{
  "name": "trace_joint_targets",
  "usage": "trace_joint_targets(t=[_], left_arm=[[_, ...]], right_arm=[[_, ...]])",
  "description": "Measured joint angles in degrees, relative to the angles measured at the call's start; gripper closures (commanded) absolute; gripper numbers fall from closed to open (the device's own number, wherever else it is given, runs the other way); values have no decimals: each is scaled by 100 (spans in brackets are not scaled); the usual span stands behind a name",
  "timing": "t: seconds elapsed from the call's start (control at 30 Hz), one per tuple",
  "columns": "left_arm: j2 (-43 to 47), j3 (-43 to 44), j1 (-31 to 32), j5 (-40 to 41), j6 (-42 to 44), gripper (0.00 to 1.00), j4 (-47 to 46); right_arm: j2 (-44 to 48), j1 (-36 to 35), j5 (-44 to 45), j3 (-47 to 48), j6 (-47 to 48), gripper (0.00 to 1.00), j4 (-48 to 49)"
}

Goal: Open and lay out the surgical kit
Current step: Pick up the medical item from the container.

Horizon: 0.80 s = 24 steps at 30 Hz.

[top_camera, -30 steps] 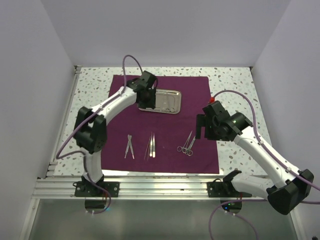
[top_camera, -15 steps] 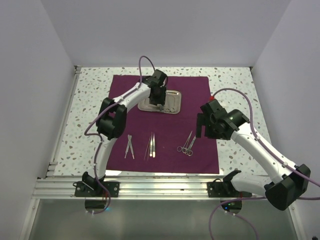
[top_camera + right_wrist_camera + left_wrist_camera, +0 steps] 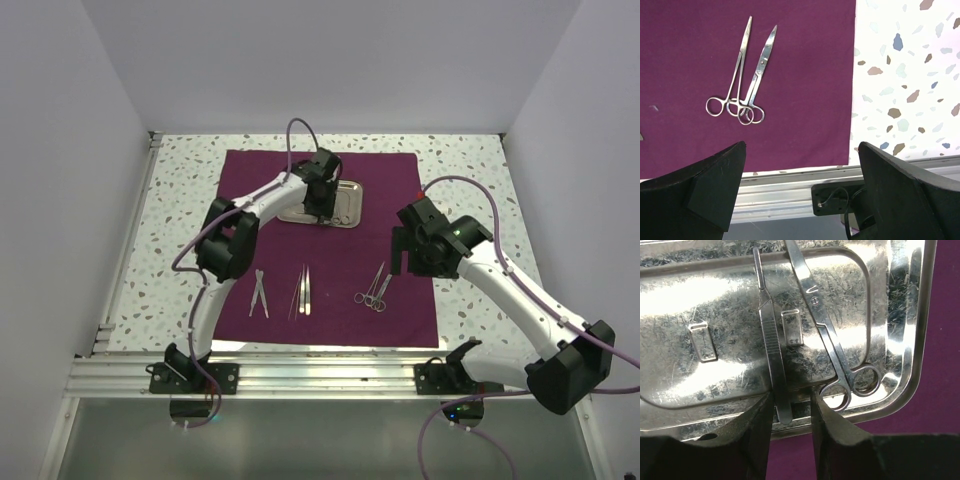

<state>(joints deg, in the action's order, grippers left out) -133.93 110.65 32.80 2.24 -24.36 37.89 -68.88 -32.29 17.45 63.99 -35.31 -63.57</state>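
Now we look down from the left wrist, and the left gripper [image 3: 791,401] sits low over the near rim of the shiny tray [image 3: 715,300]. The tray rests on the purple cloth [image 3: 395,185], toward its far side. Two tools are left in the tray. The scalpel handle lies long and thin, pointing away from the wrist and leaning a little to the left at the far end. Its near end pokes in between the two black fingers [image 3: 755,435]. The jaws are partly open and hold nothing yet. One finger is just beside the scalpel handle, and we can see a gap on the other side. The gap runs across the thin way of the scalpel handle, so we think a squeeze would pinch it well. The scissors [image 3: 827,335] lie just to the right, outside the jaws, with the rings near the right finger. We think that finger could bump them. The right gripper [image 3: 802,147] is wide open and empty. It hangs over the near right part of the cloth, near a pair of ring-handled tools [image 3: 765,62] laid out there, and well apart from the tray. So the left arm is the nearer one for this pick.
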Motion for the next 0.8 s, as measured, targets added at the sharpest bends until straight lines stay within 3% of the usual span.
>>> trace_joint_targets(t=[0.47, 0.67, 0.77, 0.8], left_arm=[[-17, -31, 109, 520, -4, 69, -59], [-59, 13, 111, 767, 2, 79, 31], [-59, 11, 109, 758, 15, 88, 33], [-59, 9, 109, 743, 17, 95, 31]], right_arm=[[42, 42, 0, 0, 85, 2, 0], [129, 59, 0, 0, 87, 2, 0], [153, 63, 0, 0, 85, 2, 0], [153, 68, -2, 0, 85, 1, 0]])
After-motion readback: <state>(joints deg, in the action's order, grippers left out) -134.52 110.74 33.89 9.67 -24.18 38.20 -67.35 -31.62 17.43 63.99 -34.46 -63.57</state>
